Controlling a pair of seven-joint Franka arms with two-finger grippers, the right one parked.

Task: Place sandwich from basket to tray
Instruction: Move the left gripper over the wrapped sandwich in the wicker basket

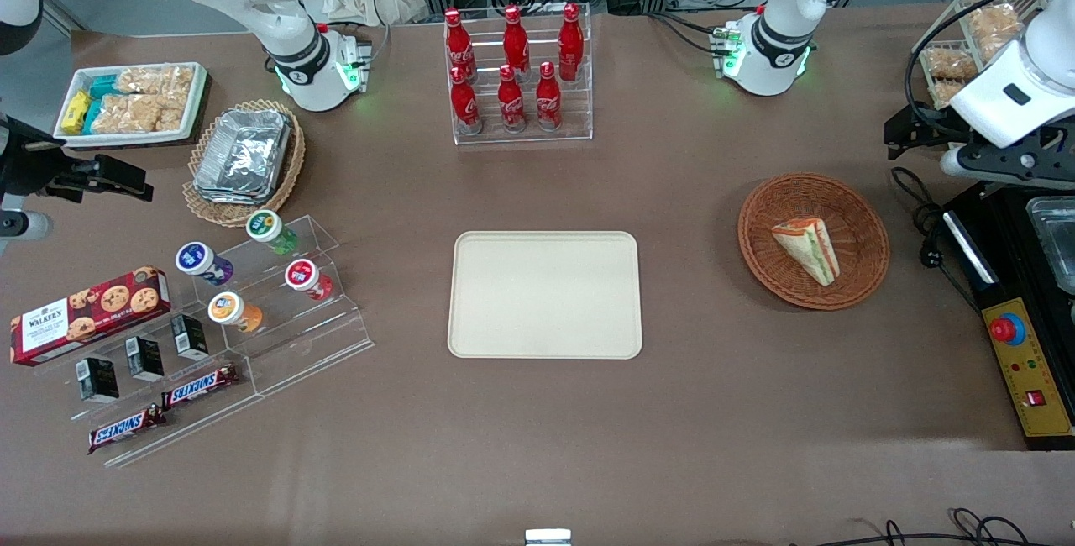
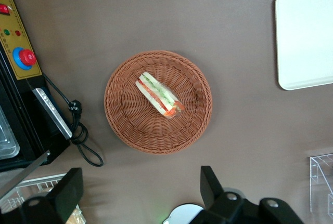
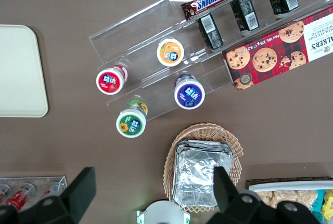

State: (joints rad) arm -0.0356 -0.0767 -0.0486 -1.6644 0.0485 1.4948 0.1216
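Observation:
The sandwich (image 1: 808, 249), a pale wedge with green and orange-red filling, lies in the round reddish-brown basket (image 1: 756, 218) toward the working arm's end of the table. The cream-beige tray (image 1: 544, 294) lies bare at the table's middle. My left gripper (image 1: 914, 131) hangs high above the table, beside the basket and a little farther from the front camera. In the left wrist view the gripper (image 2: 139, 190) is open and holds nothing, with the sandwich (image 2: 158, 95), the basket (image 2: 119, 109) and a part of the tray (image 2: 304, 37) well below it.
A control box with a red button (image 1: 1029, 370) and a black cable (image 1: 924, 218) lie beside the basket. A rack of cola bottles (image 1: 516, 67) stands farther back than the tray. A tan basket of foil trays (image 1: 243, 155) and an acrylic snack stand (image 1: 252, 311) are at the parked arm's end.

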